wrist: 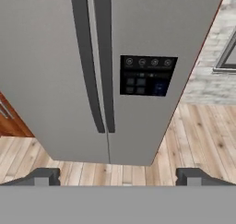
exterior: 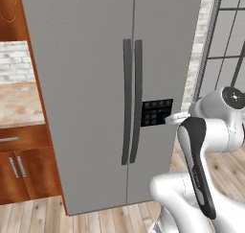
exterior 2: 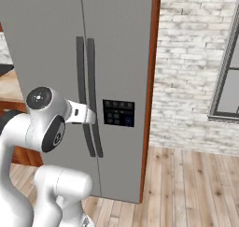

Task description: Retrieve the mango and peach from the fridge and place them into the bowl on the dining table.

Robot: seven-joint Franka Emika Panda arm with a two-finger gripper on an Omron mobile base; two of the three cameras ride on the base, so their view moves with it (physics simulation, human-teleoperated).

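Grey fridge (exterior: 91,83) stands straight ahead of the robot, both doors shut, tall and flat-fronted. Two long dark curved handles (exterior: 132,100) run down the middle, one on each side of the door seam, close together and nearly parallel. Black control panel (exterior: 156,112) sits on the right-hand door, just beside the handles, at about their mid height; from the hand view it shows a row of small round icons above a few square buttons (wrist: 147,75).

Gripper (wrist: 118,177) points at the fridge front, well apart from it, nothing between the fingers. Two dark fingertips (wrist: 44,176) sit far to either side at the bottom of the hand view, so the jaws are spread wide and hold nothing. White arm (exterior: 210,131) is folded up low in front of the right door, with its wrist end near the control panel in both base views.

Reddish-brown wood trim (exterior 2: 150,95) runs up the fridge's right edge. Left of the fridge there is a wall counter with a beige stone top (exterior: 16,102), reddish-brown cabinets (exterior: 24,167) below it with silver handles, and a whitish brick wall behind. Right of the fridge, a light brick wall (exterior 2: 191,67) with a dark-framed window (exterior 2: 226,76). Floor is light wooden planks (exterior 2: 186,188), running under the fridge base.
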